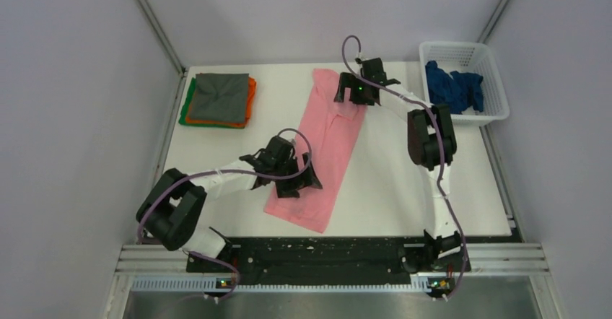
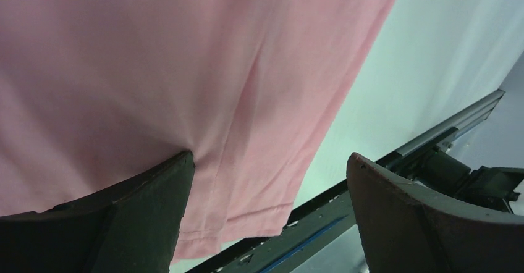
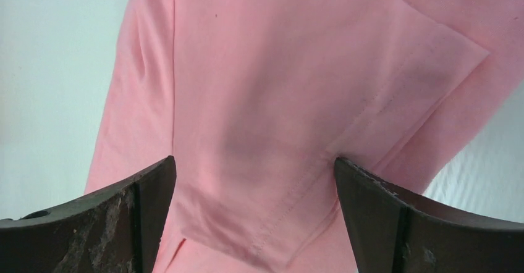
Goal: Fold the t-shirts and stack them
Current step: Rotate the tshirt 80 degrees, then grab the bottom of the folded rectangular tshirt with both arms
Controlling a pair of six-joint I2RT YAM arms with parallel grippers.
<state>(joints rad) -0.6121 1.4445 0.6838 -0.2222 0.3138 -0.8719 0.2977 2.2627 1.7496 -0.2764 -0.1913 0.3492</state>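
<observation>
The light pink t-shirt [image 1: 328,146] lies folded into a long strip down the middle of the white table [image 1: 404,189]. My left gripper [image 1: 297,177] is open, its jaws wide apart just over the strip's near hem end [image 2: 247,180]. My right gripper [image 1: 351,92] is open over the far end, where a folded-in sleeve [image 3: 296,162] lies between its jaws. A stack of square-folded shirts, grey [image 1: 220,97] on orange [image 1: 251,97] on green [image 1: 186,102], sits at the far left. The dark blue t-shirt [image 1: 453,86] lies crumpled in the basket.
The white mesh basket [image 1: 491,81] stands at the far right corner. Grey walls enclose the table on three sides. The black rail with the arm bases [image 1: 325,258] runs along the near edge and shows in the left wrist view [image 2: 346,208].
</observation>
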